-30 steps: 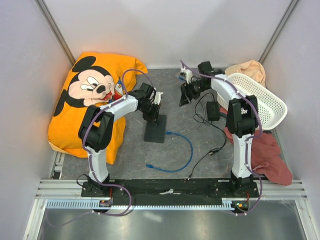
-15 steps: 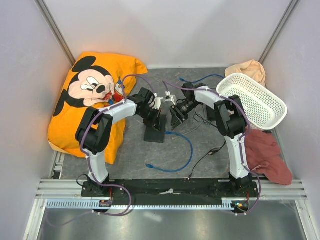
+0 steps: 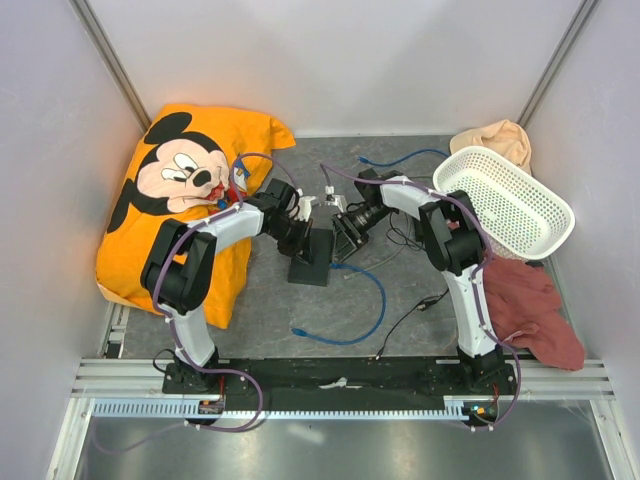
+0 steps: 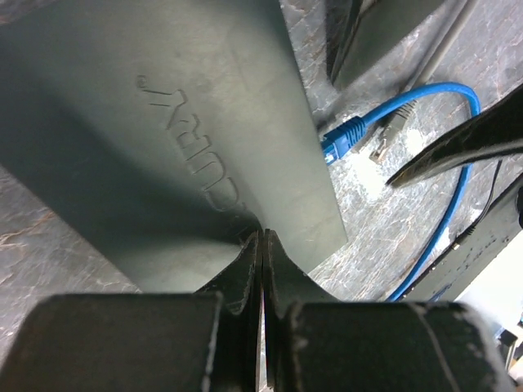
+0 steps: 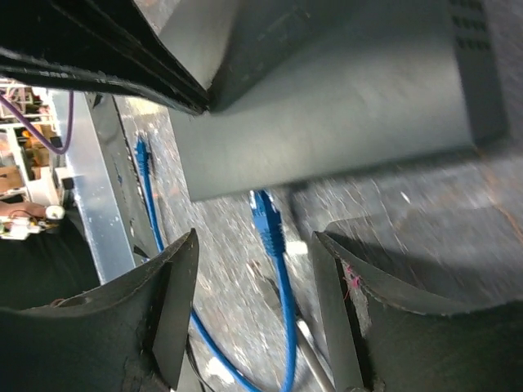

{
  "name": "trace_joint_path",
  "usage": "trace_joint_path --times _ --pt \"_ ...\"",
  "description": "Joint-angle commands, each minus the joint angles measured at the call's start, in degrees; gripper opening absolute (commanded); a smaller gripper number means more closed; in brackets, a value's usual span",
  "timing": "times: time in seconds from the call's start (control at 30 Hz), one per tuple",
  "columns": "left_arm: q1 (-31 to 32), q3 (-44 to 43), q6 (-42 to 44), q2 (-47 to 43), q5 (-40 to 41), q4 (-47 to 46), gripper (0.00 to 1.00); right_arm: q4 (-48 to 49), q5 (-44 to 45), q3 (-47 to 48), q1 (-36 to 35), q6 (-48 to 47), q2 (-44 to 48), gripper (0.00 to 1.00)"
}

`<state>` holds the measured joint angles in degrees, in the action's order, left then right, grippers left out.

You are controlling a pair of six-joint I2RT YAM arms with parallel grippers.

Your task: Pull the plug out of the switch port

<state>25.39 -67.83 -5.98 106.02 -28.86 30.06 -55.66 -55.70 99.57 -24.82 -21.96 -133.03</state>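
Note:
The black switch box lies flat mid-table. A blue plug sits in a port on its long edge, and its blue cable loops toward the near side. My left gripper is shut, its tips pressing on the box top. The plug also shows at the box edge in the left wrist view. My right gripper is open, with a finger on each side of the plug, not touching it. In the top view it is just right of the box.
An orange Mickey cushion fills the left side. A white basket, a peach cloth and a red cloth are at the right. A thin black cord and a second blue cable lie on the mat.
My right arm has swung from the back right over to the switch and now straddles the plug. My left gripper has settled onto the box top.

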Motion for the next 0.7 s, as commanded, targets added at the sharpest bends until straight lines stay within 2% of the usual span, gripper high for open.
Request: trace_joint_path --times 0.0,0.23,0.4,0.67 --pt "-0.78 2.18 0.79 1.65 7.59 1.05 0.02 3.89 0.60 -0.34 -1.98 1.83 -2.41 0.65" --pt "-0.86 2.00 0.70 2.79 7.77 0.96 0.02 4.68 2.26 1.06 -2.43 3.41 -3.90 0.62" --pt "-1.04 2.53 0.09 2.97 10.67 0.79 0.02 5.21 2.18 0.45 -2.52 3.85 -4.69 0.59" --pt "-1.39 2.09 0.18 3.50 10.49 0.79 0.02 5.65 2.26 -0.08 -2.60 3.85 -5.92 0.50"
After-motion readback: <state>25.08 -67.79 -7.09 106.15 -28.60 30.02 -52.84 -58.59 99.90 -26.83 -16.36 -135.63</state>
